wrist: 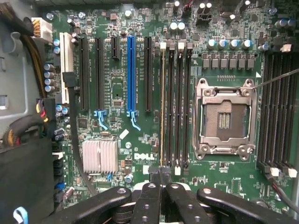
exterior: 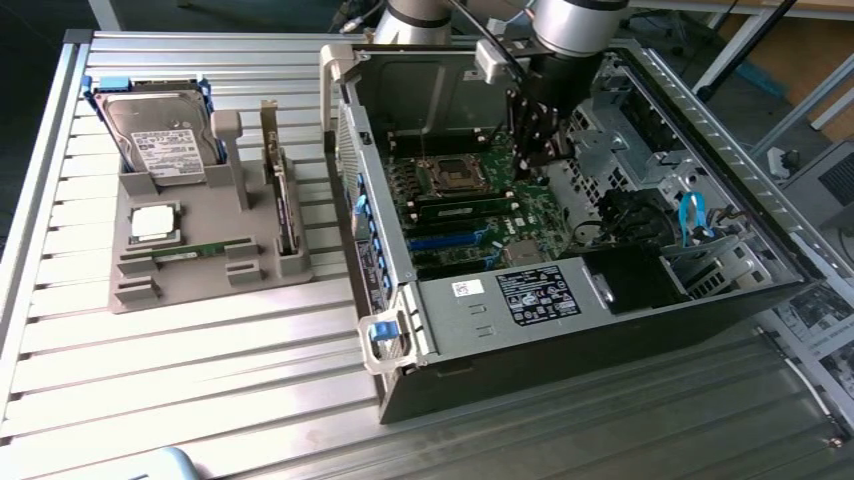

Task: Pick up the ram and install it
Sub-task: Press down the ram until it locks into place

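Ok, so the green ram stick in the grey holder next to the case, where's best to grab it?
Pinch its two flat faces near the middle of the upper long edge, coming from straight above. The ram stick seems to stand on edge in a slot of the grey holder, leaving only that edge free.

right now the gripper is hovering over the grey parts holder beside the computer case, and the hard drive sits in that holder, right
Not quite. The gripper is inside the open computer case, above the motherboard, not over the grey parts holder. The exterior view shows this. The hard drive does sit in that holder.
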`<state>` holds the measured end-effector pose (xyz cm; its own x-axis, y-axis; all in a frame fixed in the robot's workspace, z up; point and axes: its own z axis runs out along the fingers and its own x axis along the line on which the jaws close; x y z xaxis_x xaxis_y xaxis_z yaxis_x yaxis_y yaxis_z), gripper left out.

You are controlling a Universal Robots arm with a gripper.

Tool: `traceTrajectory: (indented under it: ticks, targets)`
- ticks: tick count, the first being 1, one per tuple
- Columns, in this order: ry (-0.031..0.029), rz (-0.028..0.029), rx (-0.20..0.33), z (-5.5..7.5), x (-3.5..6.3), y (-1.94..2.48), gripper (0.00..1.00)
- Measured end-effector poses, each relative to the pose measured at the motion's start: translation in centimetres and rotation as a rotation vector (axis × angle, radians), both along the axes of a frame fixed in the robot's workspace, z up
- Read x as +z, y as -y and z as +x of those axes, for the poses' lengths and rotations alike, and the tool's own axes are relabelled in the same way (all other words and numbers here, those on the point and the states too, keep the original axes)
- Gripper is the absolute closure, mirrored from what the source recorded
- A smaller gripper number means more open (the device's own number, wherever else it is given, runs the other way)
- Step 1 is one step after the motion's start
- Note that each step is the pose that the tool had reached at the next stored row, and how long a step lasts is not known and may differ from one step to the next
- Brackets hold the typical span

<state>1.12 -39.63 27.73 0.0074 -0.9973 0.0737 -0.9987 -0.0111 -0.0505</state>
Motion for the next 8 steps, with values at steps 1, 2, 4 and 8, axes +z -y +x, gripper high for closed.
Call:
traceTrajectory:
  ticks: [1,2,4,8]
  targets:
    - [-0.0004,0.0001,0.0,0.0,-0.2,0.0,0.89]
    - [-0.0006,-0.0001,0.0,0.0,-0.37,0.0,0.89]
    - [-0.0009,-0.0001,0.0,0.0,-0.74,0.0,0.89]
    - [-0.002,0.0,0.0,0.0,-1.46,0.0,0.89]
